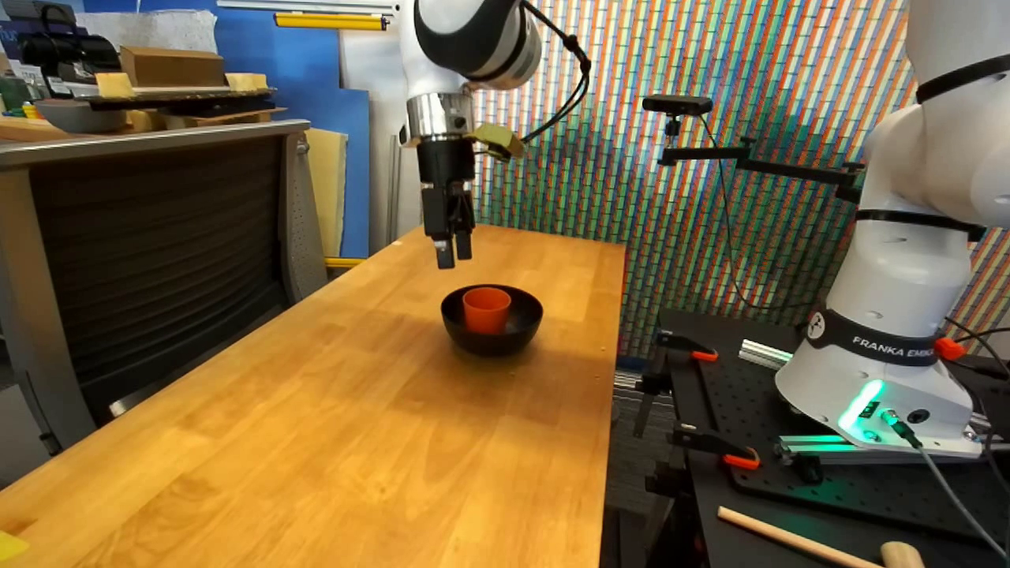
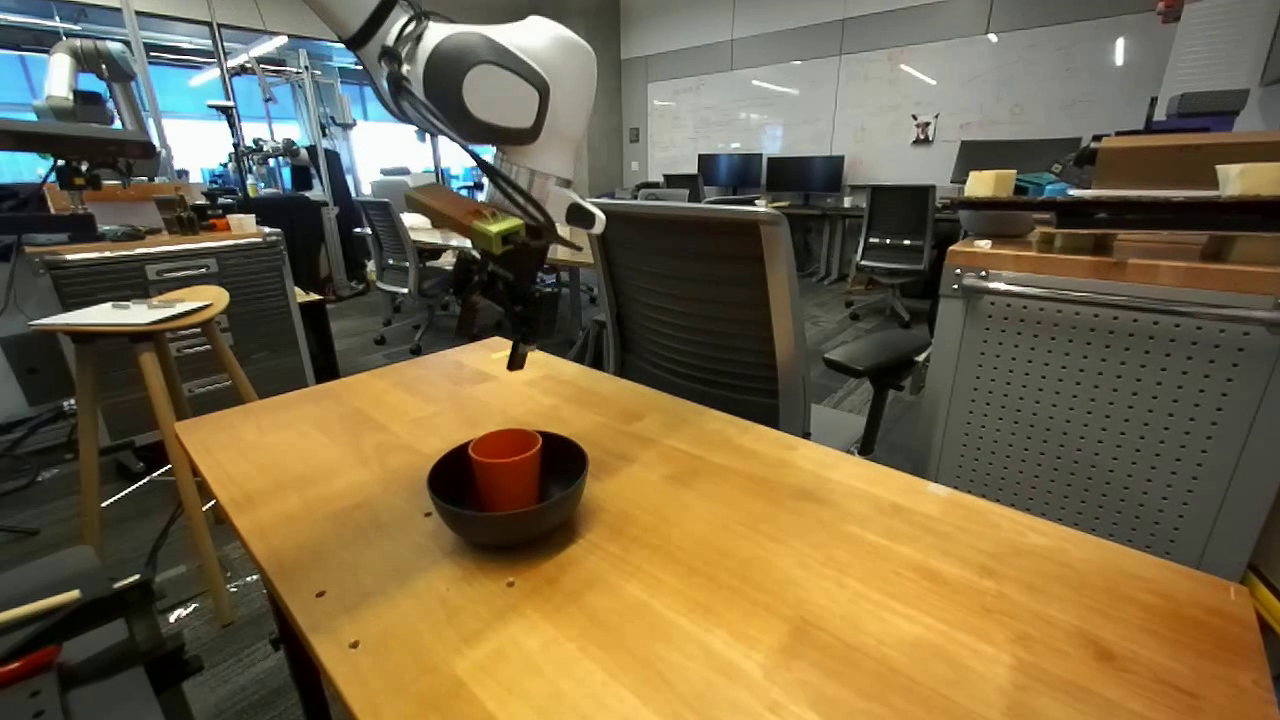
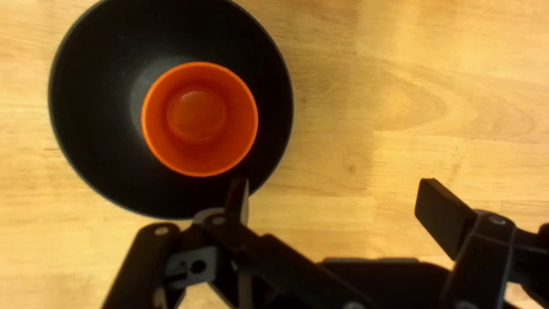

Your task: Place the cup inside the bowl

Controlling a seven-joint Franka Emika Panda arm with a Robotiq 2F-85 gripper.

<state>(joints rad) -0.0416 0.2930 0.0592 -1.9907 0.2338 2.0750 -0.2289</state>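
Note:
The orange-red cup (image 1: 487, 314) stands upright inside the black bowl (image 1: 497, 344) on the wooden table. In an exterior view the cup (image 2: 506, 472) rises a little above the rim of the bowl (image 2: 520, 525). In the wrist view the cup (image 3: 197, 116) sits off-centre in the bowl (image 3: 92, 124), and its inside looks empty. My gripper (image 3: 334, 189) is open with nothing between its fingers. One finger overlaps the bowl's edge in the wrist view. In both exterior views the gripper (image 1: 455, 254) (image 2: 518, 352) hangs above the table, apart from the cup and bowl.
The wooden table (image 1: 339, 442) carries the bowl. A grey office chair (image 2: 700, 310) stands against its far edge. A cart (image 2: 1100, 400) with boxes is behind. The robot base (image 1: 876, 379) stands on a black table with a wooden mallet (image 1: 797, 540).

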